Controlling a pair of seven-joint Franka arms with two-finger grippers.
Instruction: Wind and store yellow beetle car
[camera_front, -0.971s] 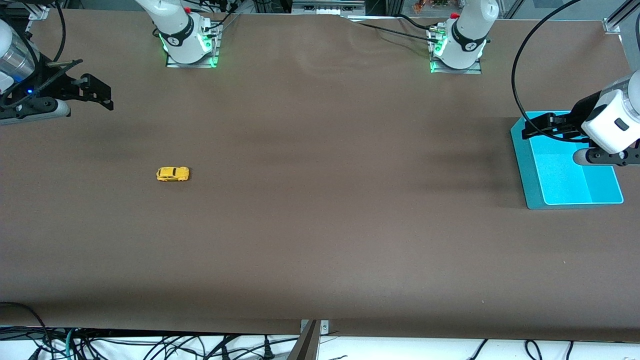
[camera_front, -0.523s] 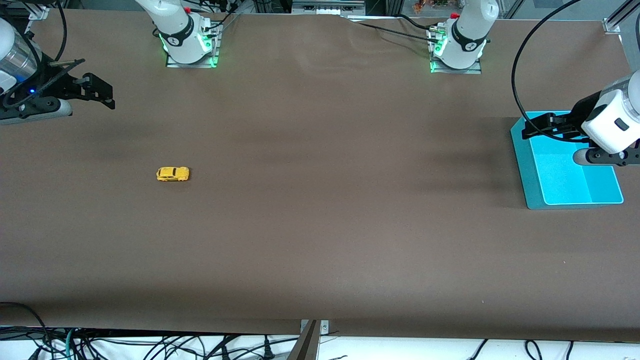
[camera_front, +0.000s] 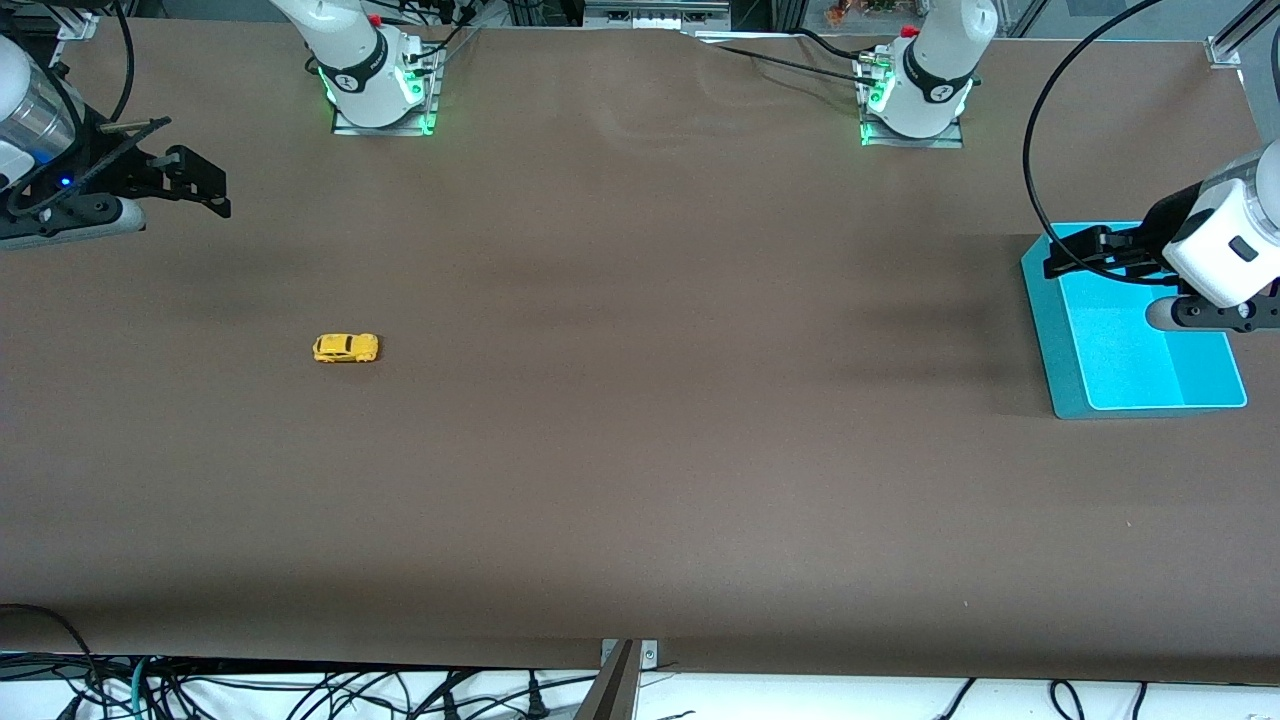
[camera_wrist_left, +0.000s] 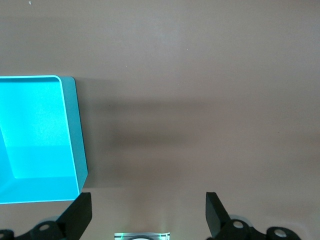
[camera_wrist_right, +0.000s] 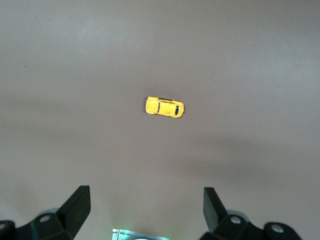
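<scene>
The yellow beetle car (camera_front: 346, 347) stands alone on the brown table toward the right arm's end; the right wrist view shows the car (camera_wrist_right: 165, 107) too, well clear of the fingers. My right gripper (camera_front: 205, 185) hangs high over the table's right-arm end, open and empty, its midpoint (camera_wrist_right: 145, 202) over bare table. My left gripper (camera_front: 1075, 252) hovers open and empty over the edge of the turquoise bin (camera_front: 1060, 330). In the left wrist view the gripper (camera_wrist_left: 147, 207) is over bare table beside the bin (camera_wrist_left: 75, 135).
The two arm bases (camera_front: 375, 85) (camera_front: 915, 95) stand along the table's edge farthest from the front camera. Cables hang below the table's near edge (camera_front: 620, 655). Brown table surface (camera_front: 650, 400) stretches between car and bin.
The right gripper has drifted very slightly. The car, the bin and the left arm have not moved.
</scene>
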